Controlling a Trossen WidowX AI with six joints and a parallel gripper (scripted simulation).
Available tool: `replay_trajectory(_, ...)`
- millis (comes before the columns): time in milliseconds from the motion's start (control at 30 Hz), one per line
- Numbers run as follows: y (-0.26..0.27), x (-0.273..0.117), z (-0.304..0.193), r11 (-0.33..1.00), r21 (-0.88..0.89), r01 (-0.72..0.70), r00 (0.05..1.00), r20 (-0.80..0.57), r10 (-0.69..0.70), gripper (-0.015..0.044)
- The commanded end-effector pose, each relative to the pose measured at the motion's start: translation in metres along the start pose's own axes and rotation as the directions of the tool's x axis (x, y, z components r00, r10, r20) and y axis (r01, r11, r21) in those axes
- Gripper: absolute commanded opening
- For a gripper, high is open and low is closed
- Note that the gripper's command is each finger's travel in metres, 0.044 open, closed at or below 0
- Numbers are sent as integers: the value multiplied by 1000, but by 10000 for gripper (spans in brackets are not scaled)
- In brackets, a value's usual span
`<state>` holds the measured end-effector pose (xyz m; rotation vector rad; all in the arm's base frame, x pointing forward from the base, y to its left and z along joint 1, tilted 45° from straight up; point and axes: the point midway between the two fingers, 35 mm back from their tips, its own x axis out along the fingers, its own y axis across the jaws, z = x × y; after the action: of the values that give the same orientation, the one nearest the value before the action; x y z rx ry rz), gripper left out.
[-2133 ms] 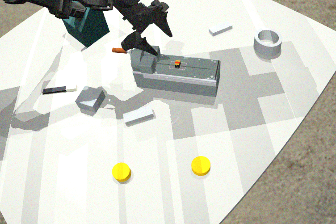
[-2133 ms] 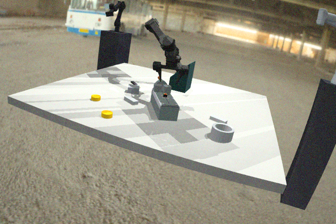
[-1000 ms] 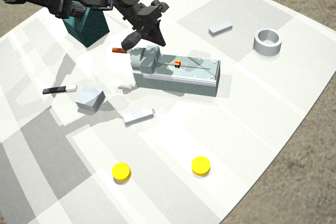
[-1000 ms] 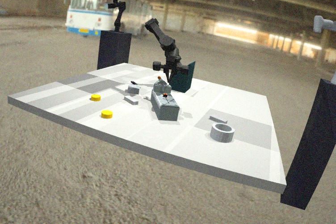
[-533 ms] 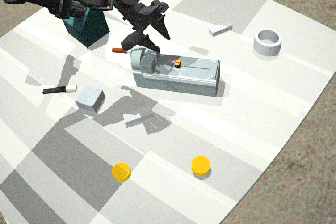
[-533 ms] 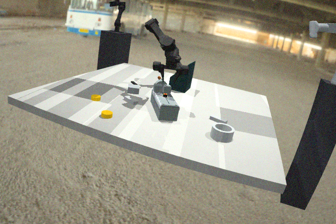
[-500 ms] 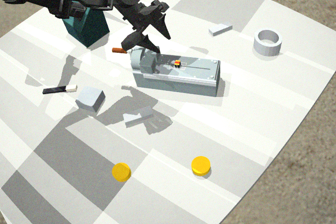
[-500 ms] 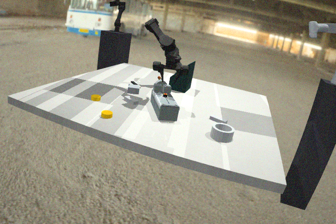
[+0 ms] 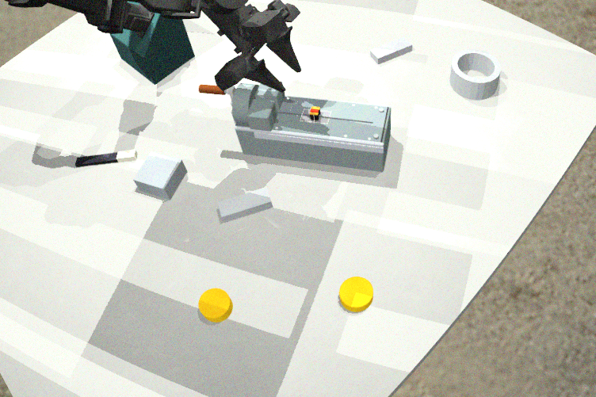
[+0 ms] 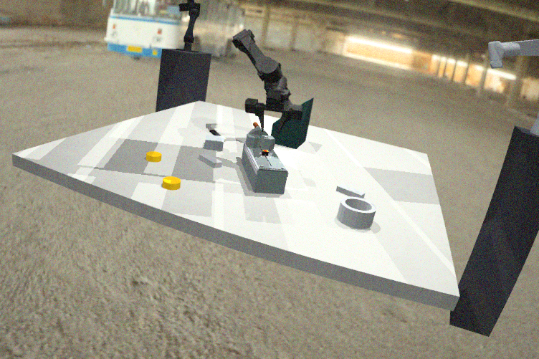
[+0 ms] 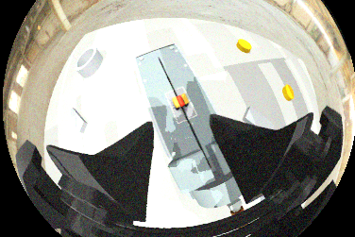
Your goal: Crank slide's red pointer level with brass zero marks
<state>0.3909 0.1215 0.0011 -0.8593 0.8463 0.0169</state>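
Note:
The grey machine (image 9: 312,150) (image 10: 269,183) (image 11: 152,72) has a slotted top and a rounded housing at its crank end. The slide's red pointer (image 9: 314,111) (image 11: 180,101) sits between the two brass zero marks and looks about level with them; a tiny offset cannot be told. The orange-brown crank handle (image 9: 211,89) (image 10: 255,124) sticks out beyond the housing; only a bit shows at the bottom of the wrist view. My gripper (image 9: 292,79) (image 10: 267,130) (image 11: 181,119) is open and empty above the housing end, its fingers apart and away from the handle.
A dark teal block (image 9: 156,46) (image 10: 292,130) stands behind the crank. A grey block (image 9: 158,175), a black-and-white bar (image 9: 98,158) and a flat grey piece (image 9: 244,204) lie nearby. Two yellow discs, a grey ring (image 9: 474,76) and another flat piece (image 9: 391,51) lie farther off.

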Motion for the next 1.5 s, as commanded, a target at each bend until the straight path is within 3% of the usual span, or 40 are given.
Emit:
replay_trajectory(0, 0, 0, 0, 1000, 0, -1, 1000, 0, 1, 125)
replay_trajectory(167, 0, 0, 0, 1000, 0, -1, 1000, 0, 1, 0)
replay_trajectory(833, 0, 0, 0, 1000, 0, -1, 1000, 0, 1, 0)
replay_trajectory(1367, 0, 0, 0, 1000, 0, -1, 1000, 0, 1, 420)
replay_trajectory(1433, 0, 0, 0, 1000, 0, -1, 1000, 0, 1, 440)
replay_trajectory(1467, 0, 0, 0, 1000, 0, -1, 1000, 0, 1, 414)
